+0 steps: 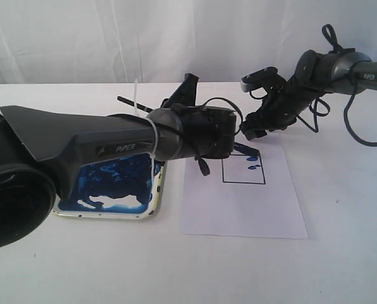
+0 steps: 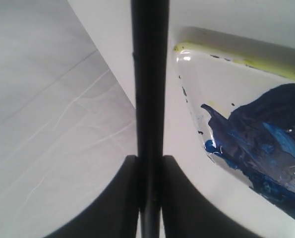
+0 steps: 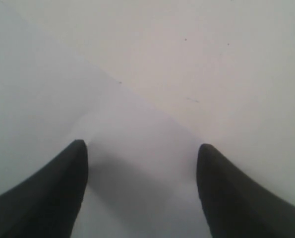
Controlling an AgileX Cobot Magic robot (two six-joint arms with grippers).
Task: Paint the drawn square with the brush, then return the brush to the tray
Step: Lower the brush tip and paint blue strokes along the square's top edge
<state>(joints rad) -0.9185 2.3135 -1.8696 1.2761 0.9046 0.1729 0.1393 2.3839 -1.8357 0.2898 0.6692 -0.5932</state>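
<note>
we saw the left gripper (image 2: 149, 159) clenched on the brush (image 2: 148, 89), its long axis slanting from the tray (image 1: 156, 193) side toward the drawn square (image 1: 243, 171), bristle end apparently nearest the square. the right gripper (image 3: 142, 145) hung released over the paper (image 1: 239, 212).

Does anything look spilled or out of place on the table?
Nothing stands out. Blue paint is smeared inside the tray, a few blue dabs sit inside the drawn square, and the paper around it looks clean.
</note>
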